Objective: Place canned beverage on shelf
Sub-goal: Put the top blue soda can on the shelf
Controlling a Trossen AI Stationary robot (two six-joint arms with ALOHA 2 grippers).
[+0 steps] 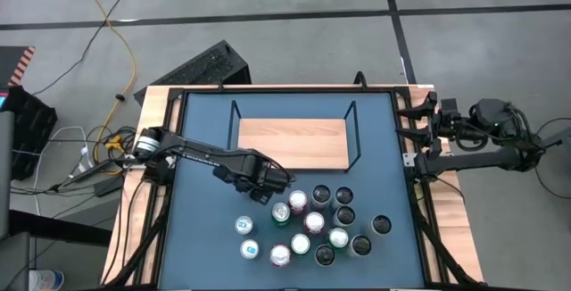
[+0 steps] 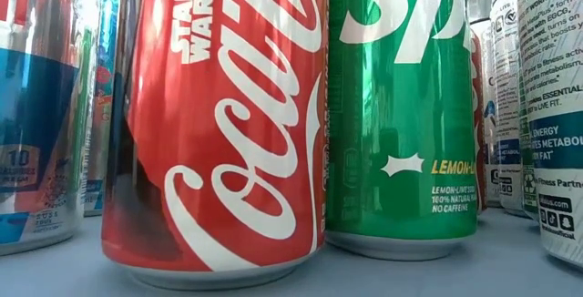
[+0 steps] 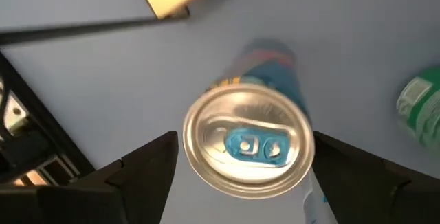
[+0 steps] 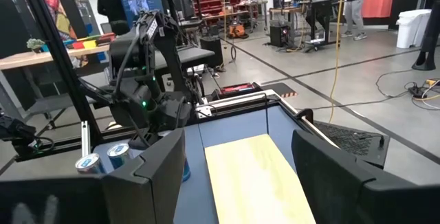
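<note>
The shelf (image 1: 293, 144), a light-wood board with a black wire frame, lies at the table's far middle. Several cans (image 1: 312, 224) stand upright in a cluster near the front. My left gripper (image 1: 268, 184) is between shelf and cluster, pointing down. It is shut on a silver-topped can with a blue tab (image 3: 247, 145), which the hand hides in the high view. My right gripper (image 4: 240, 183) is open and empty at the table's right edge, and it also shows in the high view (image 1: 415, 121). My left gripper has the blue-tabbed can between its two fingers (image 3: 148, 169), one on each side of the upper wall just under the rim (image 3: 187, 148). The fingers come from above, pointing down. The can is upright. I cannot tell whether its base is on the table.
A green can (image 3: 419, 110) stands close beside the held can. A red cola can (image 2: 219, 124) and a green Sprite can (image 2: 401, 106) fill the low view. The shelf's upright side rails (image 1: 352, 135) rise at both ends. The tabletop's left part (image 1: 201, 228) is bare blue.
</note>
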